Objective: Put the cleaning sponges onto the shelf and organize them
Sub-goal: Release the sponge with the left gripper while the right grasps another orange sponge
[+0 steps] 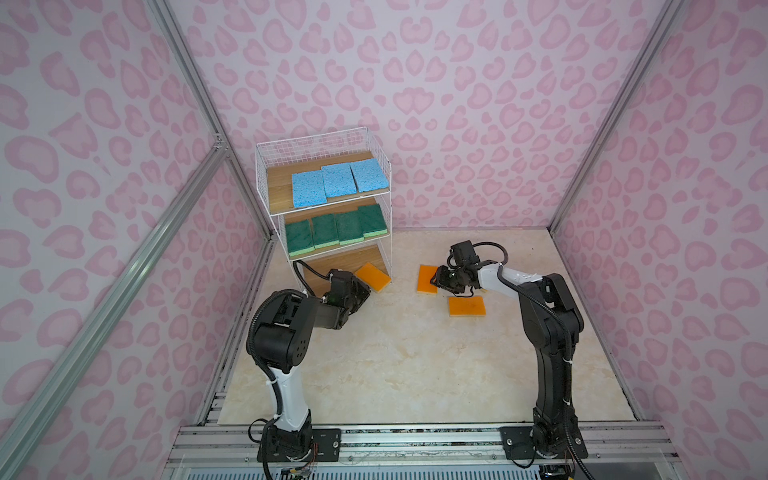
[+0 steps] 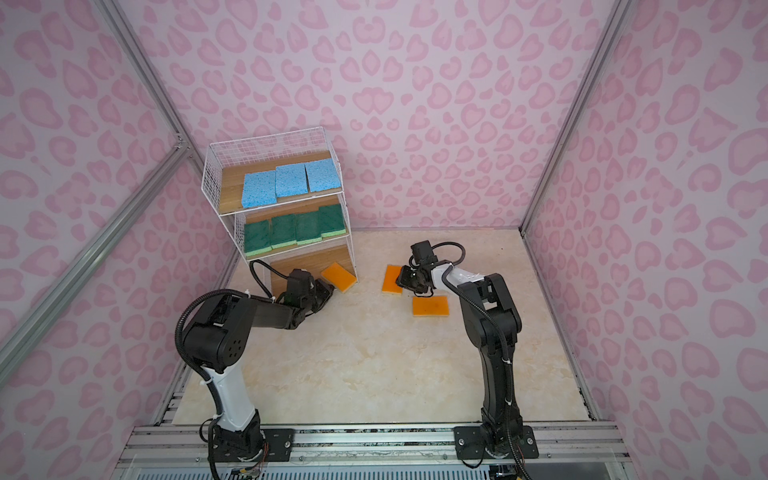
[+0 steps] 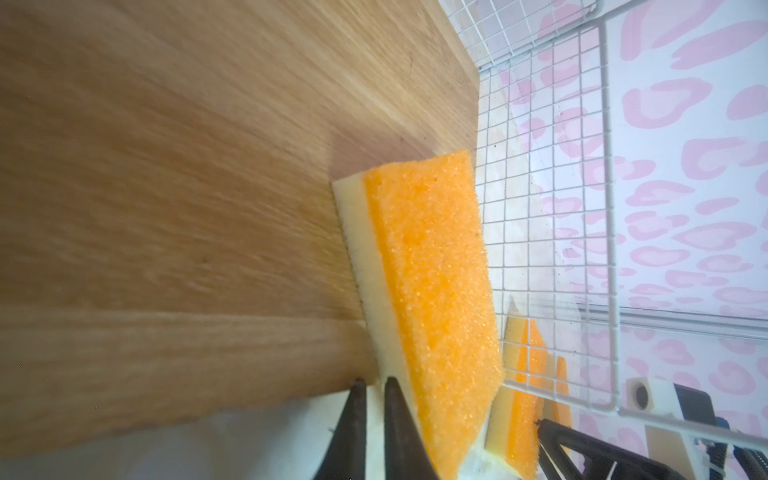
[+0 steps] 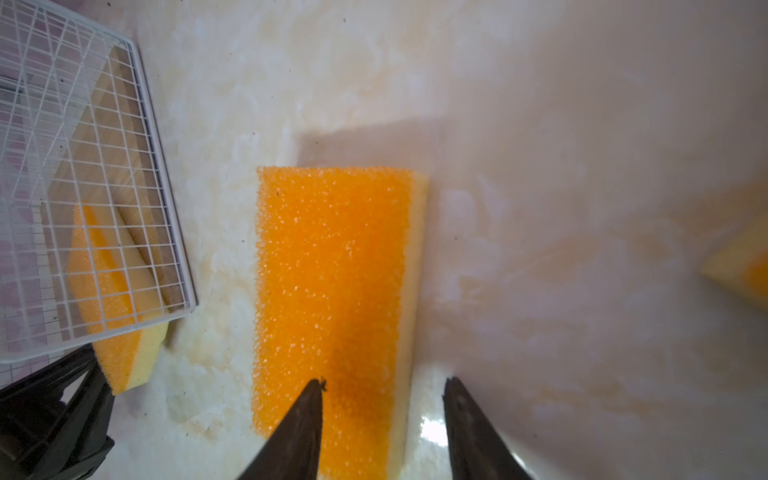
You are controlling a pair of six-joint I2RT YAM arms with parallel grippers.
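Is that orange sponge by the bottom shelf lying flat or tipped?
Tipped: the orange sponge slants, one end on the bottom board, the other down on the table.

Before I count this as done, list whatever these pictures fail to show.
- Whether the left gripper holds the orange sponge: left wrist view's edge cuts off both.
- Bottom board of the shelf: in both top views the upper boards and left arm cover part of it.
- A loose sponge: right wrist view, blurred, cut by the edge.
- Fingertips of the right gripper: hidden under its wrist in both top views.
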